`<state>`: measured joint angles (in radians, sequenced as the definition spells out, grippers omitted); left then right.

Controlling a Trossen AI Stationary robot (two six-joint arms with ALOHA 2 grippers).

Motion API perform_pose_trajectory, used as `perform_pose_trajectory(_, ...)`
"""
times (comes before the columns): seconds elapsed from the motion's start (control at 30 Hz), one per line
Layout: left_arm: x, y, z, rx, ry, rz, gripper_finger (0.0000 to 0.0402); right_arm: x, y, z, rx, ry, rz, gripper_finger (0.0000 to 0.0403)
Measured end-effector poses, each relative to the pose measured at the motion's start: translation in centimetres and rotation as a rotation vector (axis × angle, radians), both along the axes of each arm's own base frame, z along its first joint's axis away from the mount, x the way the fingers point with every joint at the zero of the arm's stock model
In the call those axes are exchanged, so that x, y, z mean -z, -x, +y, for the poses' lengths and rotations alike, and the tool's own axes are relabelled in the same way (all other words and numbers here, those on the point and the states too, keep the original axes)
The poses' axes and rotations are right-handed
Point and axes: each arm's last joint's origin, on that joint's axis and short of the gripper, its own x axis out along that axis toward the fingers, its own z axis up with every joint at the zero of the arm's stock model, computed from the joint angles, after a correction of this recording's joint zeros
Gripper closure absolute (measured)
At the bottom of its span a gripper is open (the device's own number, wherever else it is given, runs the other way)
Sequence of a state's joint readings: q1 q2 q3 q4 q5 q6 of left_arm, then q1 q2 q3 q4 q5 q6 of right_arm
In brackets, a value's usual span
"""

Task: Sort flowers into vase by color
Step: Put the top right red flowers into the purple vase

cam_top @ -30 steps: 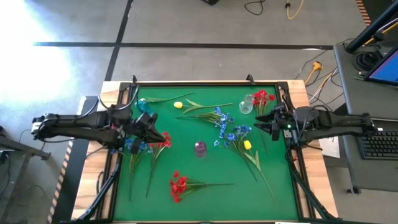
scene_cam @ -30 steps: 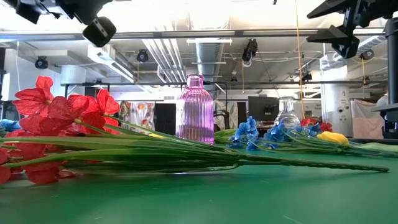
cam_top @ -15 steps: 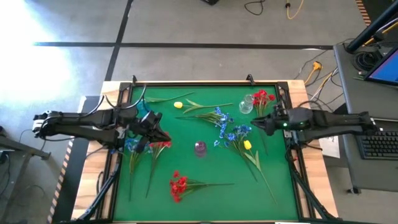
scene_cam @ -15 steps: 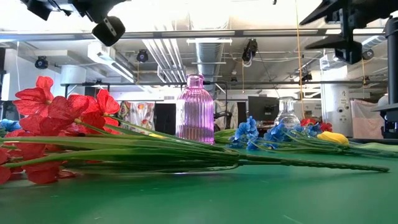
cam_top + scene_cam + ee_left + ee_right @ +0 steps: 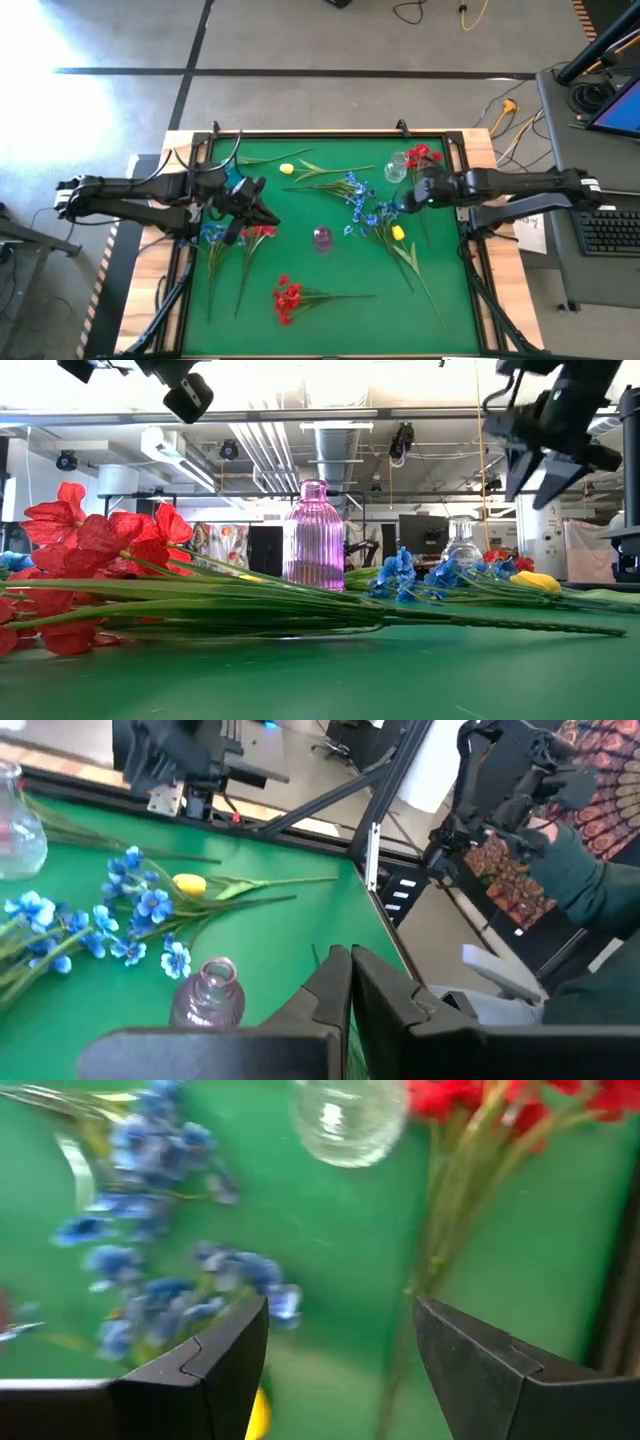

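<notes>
The right gripper [image 5: 408,199], jaws wide, hangs over the blue flowers [image 5: 378,215] near the bench's right edge; it should descend onto one thin stem. The left gripper [image 5: 262,212], jaws closed and empty, waits by the left edge.

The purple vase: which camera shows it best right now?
The low view: the purple vase stands upright in full side profile, ribbed body and neck clear. The high view shows only its small top; the left wrist view catches its neck and mouth; the right wrist view misses it.

Bright overhead light; right wrist view blurred
</notes>
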<state>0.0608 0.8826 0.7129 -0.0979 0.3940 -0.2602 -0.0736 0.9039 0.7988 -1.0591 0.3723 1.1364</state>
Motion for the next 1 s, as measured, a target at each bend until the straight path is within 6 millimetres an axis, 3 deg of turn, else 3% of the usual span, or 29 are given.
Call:
perform_pose_trajectory(0.43, -1.9, 0.0, 0.2, -0.043, -0.128, -0.064, 0.0401, 2.4, -1.0, -3.5, 0.081, -0.014, 0.214, 0.0103)
perform_pose_trajectory(1.0, -1.7, -0.2, 0.2, -0.044, -0.127, -0.058, 0.0401, 5.6, -1.7, -6.5, 0.063, -0.071, 0.32, 0.0124)
